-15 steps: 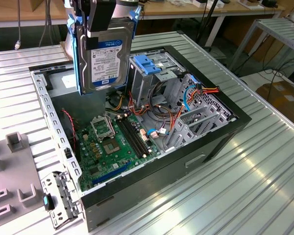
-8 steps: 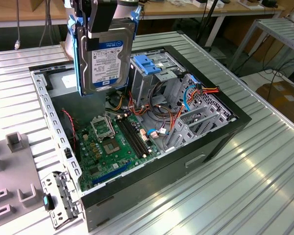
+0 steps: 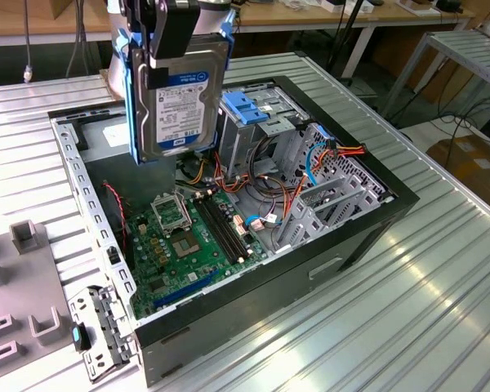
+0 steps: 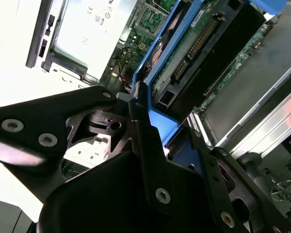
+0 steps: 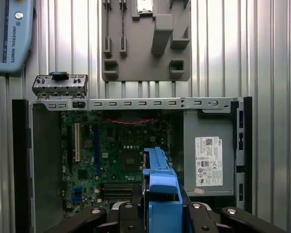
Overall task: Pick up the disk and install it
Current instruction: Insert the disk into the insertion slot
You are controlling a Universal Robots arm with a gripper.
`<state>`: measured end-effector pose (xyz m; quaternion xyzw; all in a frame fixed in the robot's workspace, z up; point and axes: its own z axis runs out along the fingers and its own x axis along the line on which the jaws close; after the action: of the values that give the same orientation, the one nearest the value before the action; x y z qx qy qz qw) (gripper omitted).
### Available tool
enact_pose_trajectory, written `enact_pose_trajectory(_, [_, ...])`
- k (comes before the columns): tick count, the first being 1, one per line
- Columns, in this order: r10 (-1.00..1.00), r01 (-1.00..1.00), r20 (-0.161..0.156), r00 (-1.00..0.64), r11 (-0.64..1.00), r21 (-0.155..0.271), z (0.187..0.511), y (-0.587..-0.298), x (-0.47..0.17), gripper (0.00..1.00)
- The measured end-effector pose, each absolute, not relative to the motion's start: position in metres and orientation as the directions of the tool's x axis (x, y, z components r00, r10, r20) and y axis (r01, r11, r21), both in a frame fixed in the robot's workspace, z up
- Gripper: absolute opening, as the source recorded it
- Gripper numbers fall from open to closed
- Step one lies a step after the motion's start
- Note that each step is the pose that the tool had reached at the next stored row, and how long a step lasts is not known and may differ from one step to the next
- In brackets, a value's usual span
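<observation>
Ribbed aluminium tabletop (image 3: 441,310), wooden workbench (image 3: 302,16) behind, metal rack (image 3: 467,47), cables (image 3: 431,114) on floor (image 3: 408,135), cardboard box (image 3: 474,159)

The exterior view is looking obliquely down at the computer case (image 3: 253,306); both wrist views are peering in from close above, sharing its motherboard (image 5: 111,150).

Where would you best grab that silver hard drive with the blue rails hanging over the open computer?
At its top short end, from above: the silver metal hard drive with blue plastic side rails hangs upright, thin and flat, so fingers can pinch its broad faces, leaving the lower end free.
</observation>
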<state>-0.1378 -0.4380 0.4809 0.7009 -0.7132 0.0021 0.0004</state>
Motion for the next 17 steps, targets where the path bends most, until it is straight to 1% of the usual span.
enact_pose_trajectory(12, [-1.0,-1.0,0.003,-0.017,0.017,-0.002,0.481,-0.447,-0.137,0.37])
enact_pose_trajectory(17, [-1.0,-1.0,0.004,-0.018,0.018,-0.002,0.481,-0.461,-0.137,0.37])
